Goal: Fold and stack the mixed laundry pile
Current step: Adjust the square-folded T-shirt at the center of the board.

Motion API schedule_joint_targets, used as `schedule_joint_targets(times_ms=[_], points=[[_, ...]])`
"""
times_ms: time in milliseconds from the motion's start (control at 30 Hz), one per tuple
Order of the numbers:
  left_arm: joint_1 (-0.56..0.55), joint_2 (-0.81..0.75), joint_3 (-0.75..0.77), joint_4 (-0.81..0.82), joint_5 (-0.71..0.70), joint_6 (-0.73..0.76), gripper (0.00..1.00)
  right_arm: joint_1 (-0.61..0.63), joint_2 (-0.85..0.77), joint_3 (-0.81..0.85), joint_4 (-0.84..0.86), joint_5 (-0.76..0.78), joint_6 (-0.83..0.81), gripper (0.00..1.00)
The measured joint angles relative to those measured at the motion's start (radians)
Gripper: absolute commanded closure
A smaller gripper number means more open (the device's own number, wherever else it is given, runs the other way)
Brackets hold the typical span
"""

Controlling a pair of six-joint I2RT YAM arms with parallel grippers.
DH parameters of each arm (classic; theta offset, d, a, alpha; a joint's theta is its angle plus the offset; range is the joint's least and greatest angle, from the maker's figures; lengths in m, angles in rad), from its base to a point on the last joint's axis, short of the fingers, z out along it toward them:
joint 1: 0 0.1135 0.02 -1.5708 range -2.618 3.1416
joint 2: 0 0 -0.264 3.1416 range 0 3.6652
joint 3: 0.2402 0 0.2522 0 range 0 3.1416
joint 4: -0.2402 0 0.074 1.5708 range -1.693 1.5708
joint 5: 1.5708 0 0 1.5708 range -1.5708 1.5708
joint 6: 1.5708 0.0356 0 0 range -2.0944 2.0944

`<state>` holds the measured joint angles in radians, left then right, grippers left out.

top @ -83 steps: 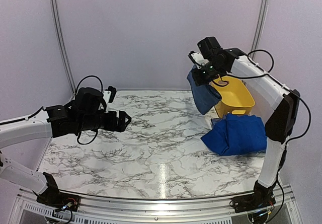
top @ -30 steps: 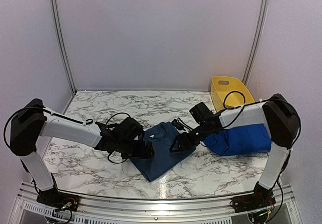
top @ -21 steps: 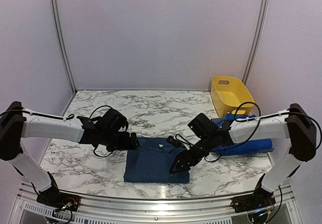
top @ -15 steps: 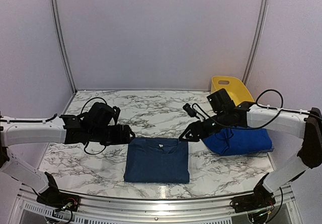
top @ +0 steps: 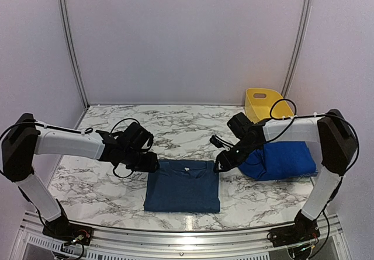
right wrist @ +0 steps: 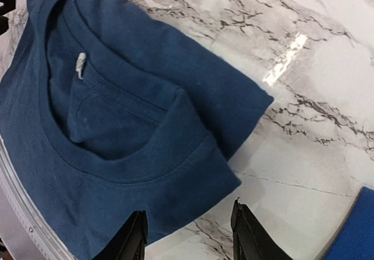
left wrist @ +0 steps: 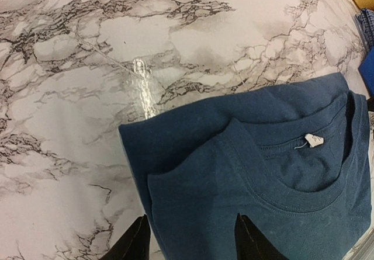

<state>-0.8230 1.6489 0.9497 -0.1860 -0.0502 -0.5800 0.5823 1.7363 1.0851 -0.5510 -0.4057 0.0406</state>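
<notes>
Pale lilac walls [top: 187, 38] on 3 sides, white marble-look table [top: 187, 122]. Bare marble runs from the back wall down to the folded dark denim-blue tee [top: 183, 185], which sits front-center w/ its near edge close to the front rail [top: 187, 234]. Royal-blue garment [top: 283, 159] is bunched at the right edge, yellow tub [top: 266, 103] behind it. Left gripper [top: 153, 162] and right gripper [top: 221, 163] are at the tee's far corners, fingers apart, straddling cloth, not clamped.

We stretch both arms low and inward from the sides. Our left gripper [top: 153, 162] and right gripper [top: 221, 163] face each other, each with its jaws partly apart.
</notes>
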Motion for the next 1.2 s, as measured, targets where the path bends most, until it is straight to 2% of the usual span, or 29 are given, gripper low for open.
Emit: schedule_joint_targets(times_ms=[233, 500, 567, 700, 800, 1033, 1133, 1200], points=[[0.048, 0.002, 0.012, 0.0, 0.016, 0.032, 0.5, -0.021, 0.043, 0.046, -0.008, 0.037, -0.007, 0.5], [0.063, 0.054, 0.054, 0.011, 0.084, 0.064, 0.6, -0.053, 0.087, 0.06, -0.009, -0.001, 0.005, 0.65], [0.063, 0.08, 0.07, 0.017, 0.1, 0.068, 0.64, -0.056, 0.105, 0.065, -0.008, -0.014, 0.007, 0.7], [0.063, 0.129, 0.084, 0.027, 0.124, 0.069, 0.71, -0.058, 0.118, 0.066, -0.009, -0.04, 0.008, 0.9], [0.063, 0.135, 0.084, 0.026, 0.129, 0.068, 0.82, -0.058, 0.118, 0.072, -0.011, -0.058, 0.008, 1.0], [0.071, 0.061, 0.055, 0.028, 0.116, 0.063, 0.93, -0.059, 0.118, 0.092, -0.018, -0.084, 0.01, 1.0], [0.08, 0.024, 0.046, 0.029, 0.109, 0.065, 0.92, -0.059, 0.117, 0.096, -0.019, -0.086, 0.01, 1.0], [0.085, 0.016, 0.045, 0.029, 0.102, 0.065, 0.87, -0.059, 0.117, 0.096, -0.02, -0.087, 0.01, 1.0]])
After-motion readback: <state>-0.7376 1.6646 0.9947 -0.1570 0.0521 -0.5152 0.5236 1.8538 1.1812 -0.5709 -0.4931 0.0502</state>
